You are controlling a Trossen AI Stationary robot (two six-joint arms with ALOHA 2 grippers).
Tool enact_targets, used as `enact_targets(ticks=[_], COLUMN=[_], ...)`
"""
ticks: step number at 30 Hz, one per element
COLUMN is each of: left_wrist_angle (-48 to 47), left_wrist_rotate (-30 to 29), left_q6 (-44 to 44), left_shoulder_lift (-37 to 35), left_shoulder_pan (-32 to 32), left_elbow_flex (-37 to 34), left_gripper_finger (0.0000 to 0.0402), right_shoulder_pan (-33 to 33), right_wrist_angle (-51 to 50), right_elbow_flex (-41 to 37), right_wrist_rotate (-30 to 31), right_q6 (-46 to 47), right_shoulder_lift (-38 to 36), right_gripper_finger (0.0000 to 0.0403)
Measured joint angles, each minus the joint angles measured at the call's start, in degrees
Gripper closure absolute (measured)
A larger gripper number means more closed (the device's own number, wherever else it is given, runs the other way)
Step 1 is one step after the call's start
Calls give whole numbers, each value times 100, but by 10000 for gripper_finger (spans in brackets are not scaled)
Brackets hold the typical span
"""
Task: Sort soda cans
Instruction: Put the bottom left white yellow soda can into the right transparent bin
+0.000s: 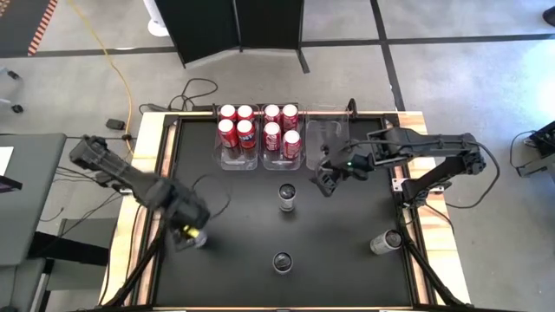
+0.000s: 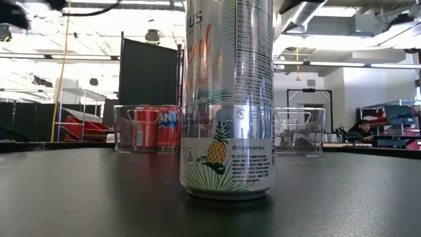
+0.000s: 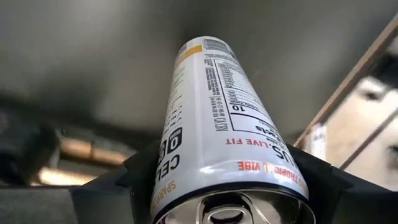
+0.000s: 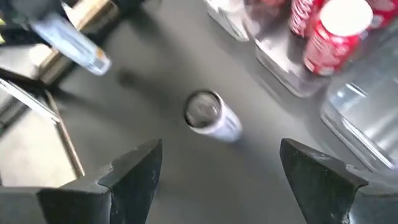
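A slim silver-grey soda can with printed lettering (image 3: 217, 130) sits between the dark fingers (image 3: 124, 180) of the left end effector (image 1: 192, 232), near the left edge of the black desk (image 1: 347, 234) — the fingers flank it on both sides, grasping it. Three more silver-grey cans with dark tops stand free on the desk: one near the middle (image 1: 287, 196), one toward the front (image 1: 282, 261), one by the right edge (image 1: 382, 242). The front one fills the low view as a tall can with a pineapple print (image 2: 227, 99). Eight red cans with whitish tops (image 1: 258, 126) stand packed in clear plastic bins (image 1: 227, 159) at the back; another clear bin (image 1: 323, 130) stands just beside them. The right end effector (image 1: 334, 173) hangs over the desk in front of that bin, fingers (image 4: 134, 168) spread wide — released, with the middle can below it.
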Motion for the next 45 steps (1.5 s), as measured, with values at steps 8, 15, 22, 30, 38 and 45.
enact_targets(ticks=[8,15,22,30,38,45], left_wrist_angle=[-189,-689,-1113,-1063,-1005,-1189], left_wrist_rotate=[-712,-750,-745,-494,-838,-849], left_q6=[1837,3632,4907,6014,6205,6227], left_shoulder_lift=[425,2137,3716,3735,3744,3727], left_shoulder_pan=[1886,3076,3454,3450,3316,3169], left_elbow_flex=[1696,3765,6432,6696,6700,6696], left_gripper_finger=[148,146,146,146,146,145], right_shoulder_pan=[141,472,577,164,-464,-618], right_wrist_angle=[-1030,2,781,2072,2764,3376], right_elbow_flex=[-231,-310,-313,-313,-316,-309], right_wrist_rotate=[72,-28,252,322,-1024,-1468], right_q6=[258,-930,-1841,-2623,-3324,-3421], right_shoulder_lift=[-3,-43,8,13,832,1381], right_gripper_finger=[63,63,63,63,63,63])
